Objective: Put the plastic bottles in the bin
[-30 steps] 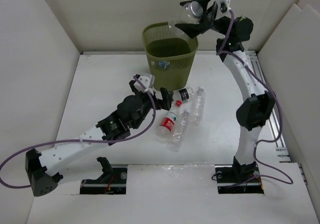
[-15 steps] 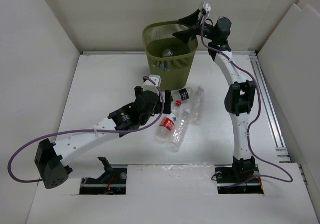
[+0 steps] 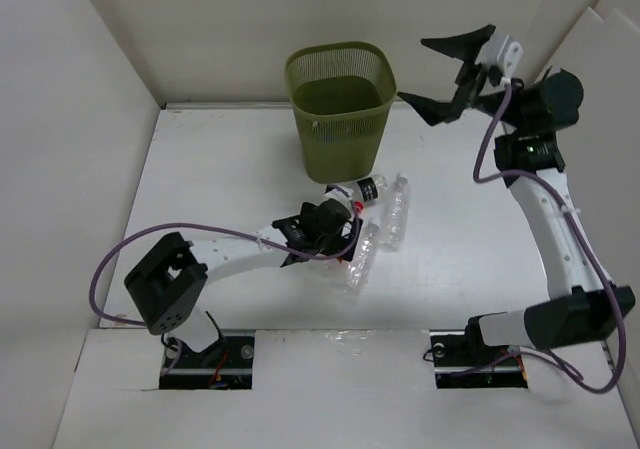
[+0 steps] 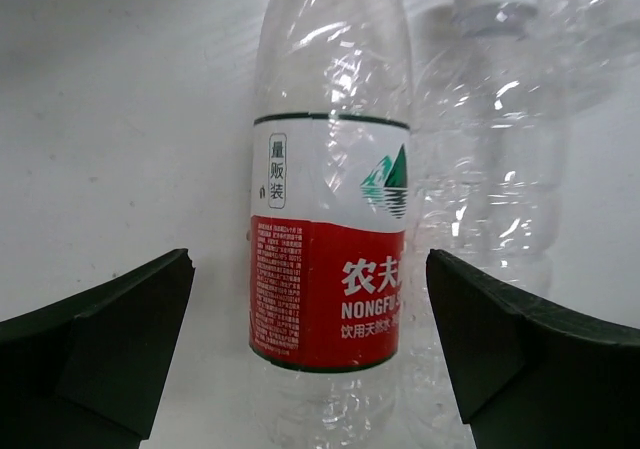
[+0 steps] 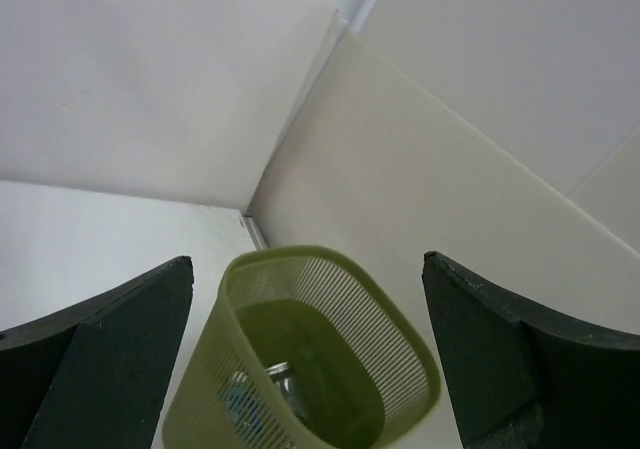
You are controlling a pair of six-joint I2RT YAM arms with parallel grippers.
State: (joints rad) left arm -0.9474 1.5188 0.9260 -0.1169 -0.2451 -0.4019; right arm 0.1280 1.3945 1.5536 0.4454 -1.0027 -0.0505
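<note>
The olive-green mesh bin stands at the back middle. The right wrist view shows its rim and a bottle with a blue label lying inside. My right gripper is open and empty, high up to the right of the bin. My left gripper is low over the bottle cluster. Its open jaws straddle a red-and-white labelled bottle lying on the table, without touching it. A clear bottle lies right beside it.
In front of the bin lie a black-labelled bottle, a clear bottle and another clear bottle. White walls enclose the table on the left, back and right.
My right gripper carried a bottle over the bin, let it fall in, and swung away to the right, empty. My left gripper moved down onto the red-and-white bottle.
</note>
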